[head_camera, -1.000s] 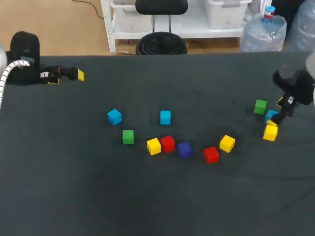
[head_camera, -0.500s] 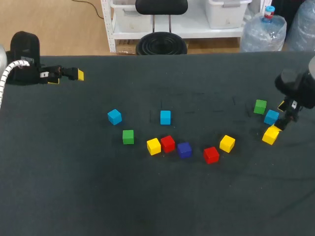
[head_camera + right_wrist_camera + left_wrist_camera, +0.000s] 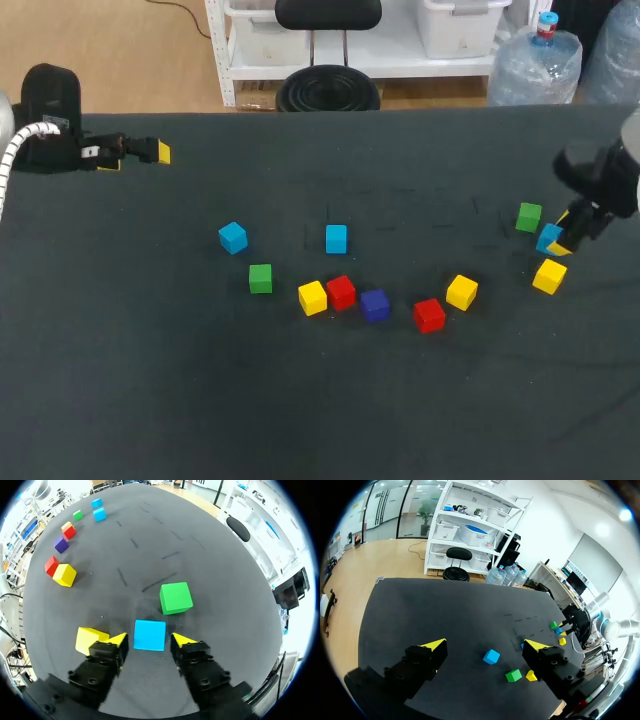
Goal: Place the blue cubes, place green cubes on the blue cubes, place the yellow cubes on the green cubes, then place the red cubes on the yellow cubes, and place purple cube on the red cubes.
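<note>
Risk first: our right gripper (image 3: 150, 641) straddles blue cube (image 3: 150, 634), with yellow cube (image 3: 89, 639) just beside one finger. Off-centre squeeze would likely twist blue cube or shove yellow one. Green cube (image 3: 175, 598) sits just ahead and could get clipped on lift.

Jaws narrow, slim gap each side. We judge no grip yet.

Pose, head view: gripper comes in from 3 o'clock, tilted down over blue cube near table (image 3: 320, 400) edge. Green cube at its 11 o'clock, yellow at 6.

Our left gripper (image 3: 485, 647) hangs at 10 o'clock, spread wide, empty.
</note>
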